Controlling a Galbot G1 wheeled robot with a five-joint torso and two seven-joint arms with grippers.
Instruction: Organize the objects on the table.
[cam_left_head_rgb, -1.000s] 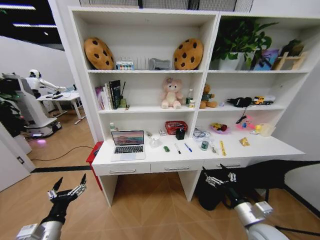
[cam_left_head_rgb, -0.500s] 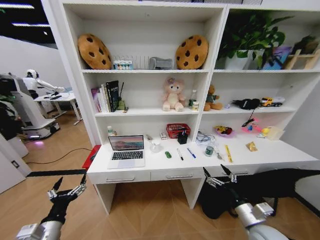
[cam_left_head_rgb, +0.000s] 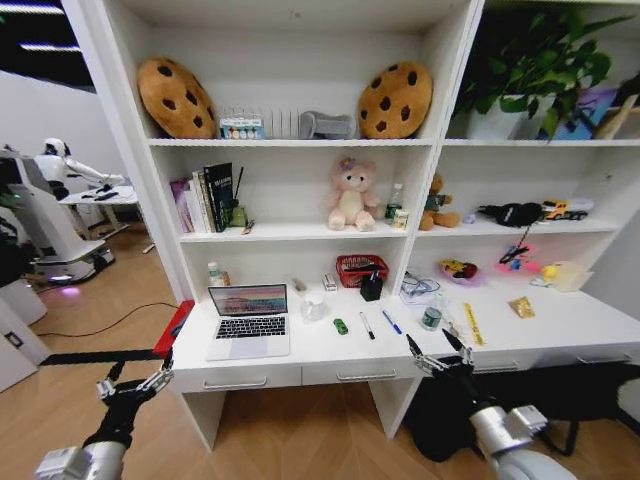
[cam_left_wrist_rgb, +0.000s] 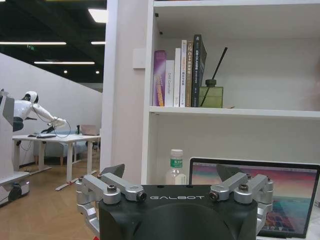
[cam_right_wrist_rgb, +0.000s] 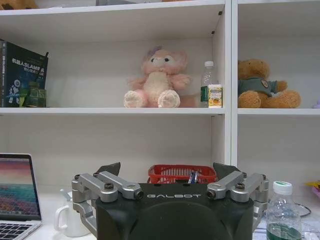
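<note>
On the desk (cam_left_head_rgb: 560, 325) the open laptop (cam_left_head_rgb: 249, 320) sits at the left, with the green toy car (cam_left_head_rgb: 341, 326), black pen (cam_left_head_rgb: 367, 325) and blue pen (cam_left_head_rgb: 391, 322) in a row beside it. My left gripper (cam_left_head_rgb: 131, 377) and right gripper (cam_left_head_rgb: 440, 351) hang open and empty before the drawers.

The robot has driven closer to the table (cam_left_head_rgb: 330, 345).

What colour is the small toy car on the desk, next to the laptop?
The toy car is green, seen best in the head view, between the laptop and the black pen.
</note>
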